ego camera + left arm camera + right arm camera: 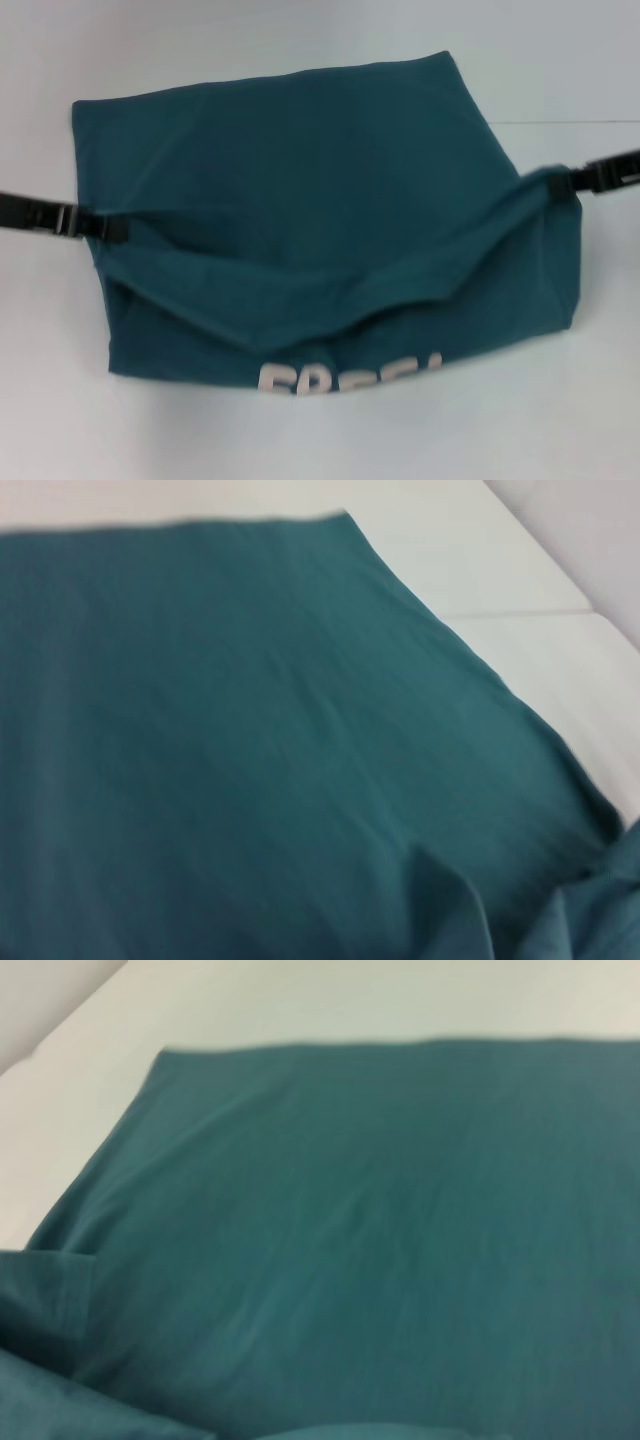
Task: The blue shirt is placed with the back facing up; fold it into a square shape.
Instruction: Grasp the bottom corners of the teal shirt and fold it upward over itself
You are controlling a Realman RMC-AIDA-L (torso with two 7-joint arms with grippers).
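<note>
The blue shirt (320, 200) lies on the white counter (560, 60), still spread out wide, plain side up. My left gripper (112, 230) grips its left edge, jaws closed on a pinch of cloth. My right gripper (562, 180) does the same at the right edge, where the fabric rises into a raised corner. Between them the near flap hangs in a shallow V (unevenly tensioned, in my judgement). Pale lettering (345, 378) shows at the near hem.

Risks: if my two arms travel at unequal pace or height, the flap will land skewed and the outline will not be square. A thin pinch could slip free mid-carry, dropping one corner. Slack at the centre may crease under the fold.
</note>
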